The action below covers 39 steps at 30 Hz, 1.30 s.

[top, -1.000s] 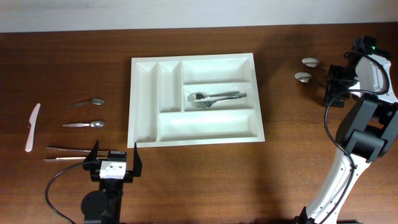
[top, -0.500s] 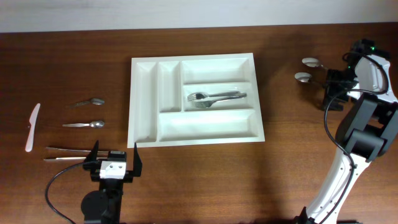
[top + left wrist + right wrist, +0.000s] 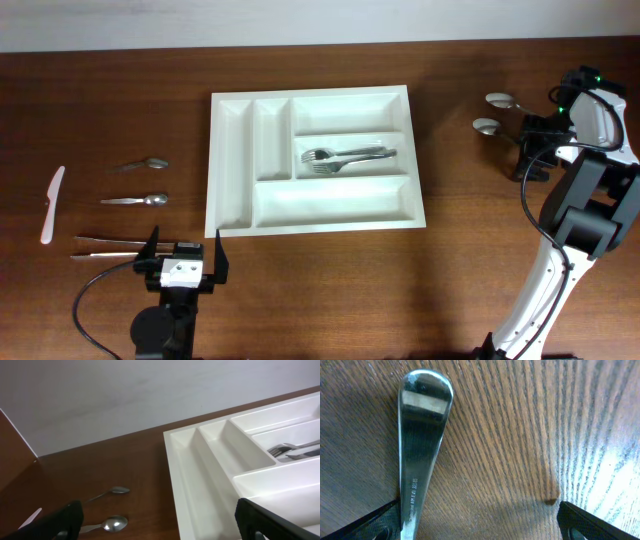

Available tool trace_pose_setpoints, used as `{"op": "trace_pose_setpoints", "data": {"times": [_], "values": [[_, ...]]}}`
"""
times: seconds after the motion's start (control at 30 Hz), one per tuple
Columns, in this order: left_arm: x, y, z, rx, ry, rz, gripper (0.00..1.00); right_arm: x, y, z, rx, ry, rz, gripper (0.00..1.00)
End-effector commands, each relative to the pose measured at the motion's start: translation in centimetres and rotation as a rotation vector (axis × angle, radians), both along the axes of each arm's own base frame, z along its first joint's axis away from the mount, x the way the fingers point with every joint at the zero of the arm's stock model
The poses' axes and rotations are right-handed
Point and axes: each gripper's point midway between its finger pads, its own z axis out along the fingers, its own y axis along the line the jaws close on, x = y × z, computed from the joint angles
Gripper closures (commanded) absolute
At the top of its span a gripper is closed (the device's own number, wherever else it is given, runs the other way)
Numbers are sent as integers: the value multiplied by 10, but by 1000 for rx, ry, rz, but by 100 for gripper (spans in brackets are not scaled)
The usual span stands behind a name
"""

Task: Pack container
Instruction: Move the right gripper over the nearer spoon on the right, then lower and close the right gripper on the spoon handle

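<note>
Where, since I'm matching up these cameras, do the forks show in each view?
Overhead: the forks lie near centre frame, in the middle long compartment of the container.
Left wrist: only the tine ends of the forks show, at the right edge, about mid-height.
Right wrist: not in it; just a metal handle on wood.
Shared landmark: the container's two narrow compartments, left of the tines in the overhead and left wrist views.

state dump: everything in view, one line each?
container: flat on the table, only the middle long compartment filled
forks: lying in that compartment
left spoons: loose on the table
plastic knife: on the table, far left
metal utensil pair: on the table
right spoons: on the table, unpacked
left gripper: open, empty
right gripper: open, straddling a spoon handle
</note>
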Motion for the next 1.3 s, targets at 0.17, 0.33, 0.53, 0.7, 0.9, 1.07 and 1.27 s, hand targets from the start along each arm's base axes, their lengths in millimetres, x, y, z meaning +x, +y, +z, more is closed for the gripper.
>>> {"op": "trace_pose_setpoints", "data": {"times": [0.17, 0.33, 0.53, 0.7, 0.9, 1.07, 1.27], "values": [[0, 1, -1, 12, -1, 6, 1, -2, 11, -25, 43, 43, -28, 5], [0, 1, -1, 12, -1, 6, 1, -2, 12, -25, 48, 53, -109, 32], [0, 1, -1, 12, -1, 6, 1, 1, 11, -26, 44, 46, -128, 58], [0, 1, -1, 12, -1, 6, 1, 1, 8, -26, 31, 47, -127, 73], [0, 1, -1, 12, -1, 6, 1, 1, 11, -26, 28, 48, -120, 76], [0, 1, -1, 12, -1, 6, 1, 5, 18, -27, 15, 46, -99, 81], [0, 1, -1, 12, -1, 6, 1, 12, 25, -28, -3, 35, -76, 96]]}}
